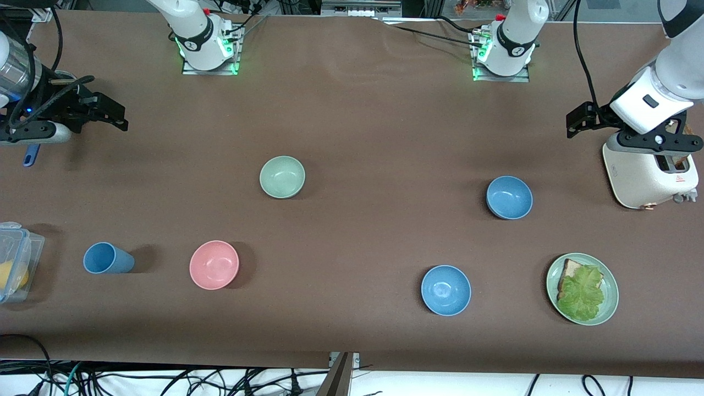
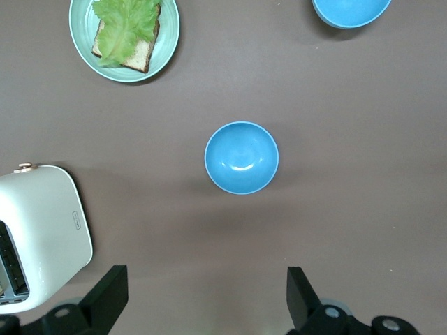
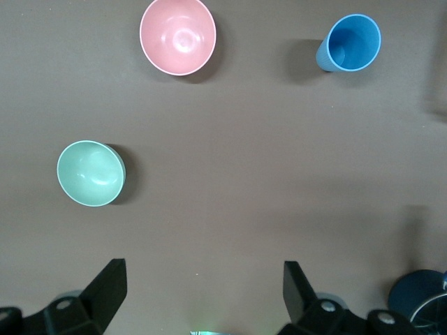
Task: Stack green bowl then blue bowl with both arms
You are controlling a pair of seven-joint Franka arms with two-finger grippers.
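High front camera facing the arms; both wrist cameras straight down over table (image 1: 352, 126)

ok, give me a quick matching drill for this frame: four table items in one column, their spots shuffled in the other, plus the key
Items
1. green bowl
2. pink bowl
3. blue cup
4. toaster

Places
A. under the left gripper
B. standing upright, near the clear container
C. nearer the front camera than the green bowl, beside the cup
D. farther from the front camera than the pink bowl

Pairs: 1-D, 2-C, 3-B, 4-A
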